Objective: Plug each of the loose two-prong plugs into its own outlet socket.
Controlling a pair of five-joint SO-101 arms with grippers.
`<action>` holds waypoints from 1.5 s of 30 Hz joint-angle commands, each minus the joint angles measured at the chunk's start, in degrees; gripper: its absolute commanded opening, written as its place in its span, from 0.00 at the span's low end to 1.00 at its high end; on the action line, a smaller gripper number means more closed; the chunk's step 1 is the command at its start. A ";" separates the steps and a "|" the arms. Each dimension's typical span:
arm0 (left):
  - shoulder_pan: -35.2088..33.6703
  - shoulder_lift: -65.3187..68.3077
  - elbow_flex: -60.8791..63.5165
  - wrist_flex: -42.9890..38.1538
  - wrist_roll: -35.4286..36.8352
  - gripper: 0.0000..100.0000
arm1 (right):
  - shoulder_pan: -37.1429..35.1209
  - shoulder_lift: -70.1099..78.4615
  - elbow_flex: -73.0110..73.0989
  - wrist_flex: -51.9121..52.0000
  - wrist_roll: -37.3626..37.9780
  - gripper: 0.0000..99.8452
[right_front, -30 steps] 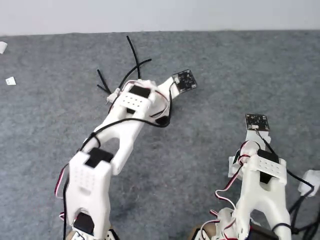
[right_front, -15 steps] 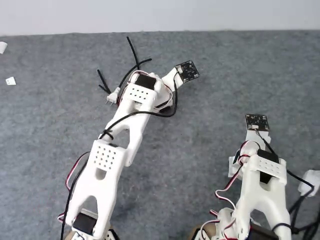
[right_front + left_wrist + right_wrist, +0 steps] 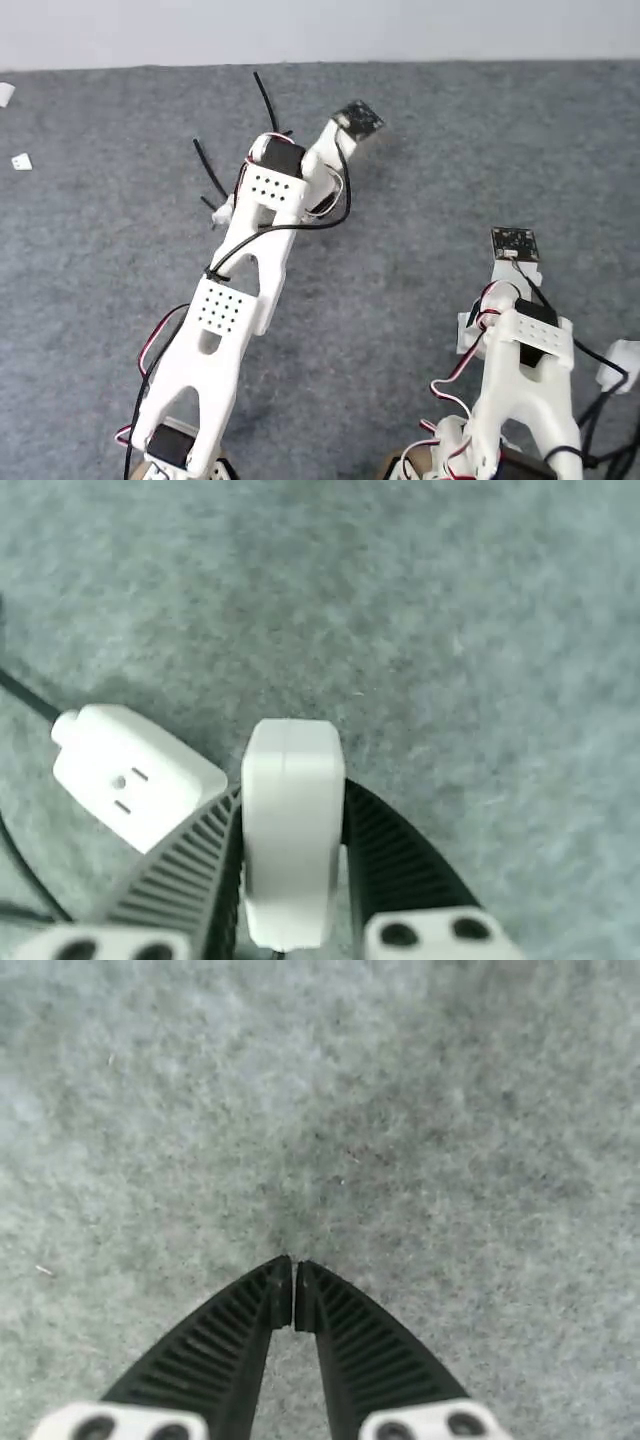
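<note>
My left gripper [image 3: 292, 792] is shut on a white plug body [image 3: 290, 830], which stands upright between the black fingers [image 3: 190, 860] just above the grey carpet. A white outlet socket [image 3: 135, 775] with two slots and a round hole lies on the carpet close beside the plug, a black cable [image 3: 20, 695] running from its end. From above, the left arm [image 3: 275, 185] stretches toward the far middle of the table and covers its gripper. My right gripper [image 3: 294, 1295] is shut on nothing, low over bare carpet, with the right arm [image 3: 520, 340] at the near right.
Black cables [image 3: 265, 100] fan out on the carpet beyond the left arm, and a small white piece [image 3: 217, 210] lies beside it. Two white scraps [image 3: 20, 162] lie at the far left. A white block [image 3: 620, 365] sits at the right edge.
The left arm has stretched farther from its base, its wrist swinging toward the far side. The right arm has stayed still.
</note>
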 commanded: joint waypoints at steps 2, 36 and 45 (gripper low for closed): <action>-2.29 -9.85 2.07 1.85 10.81 0.01 | -0.66 -0.04 -3.52 -0.84 0.70 0.01; 1.23 -75.25 124.00 -42.02 45.27 0.01 | -0.66 0.13 -3.52 -0.84 0.35 0.01; -7.38 -75.96 126.37 -43.25 46.77 0.32 | -0.66 0.13 -3.52 -0.75 0.53 0.01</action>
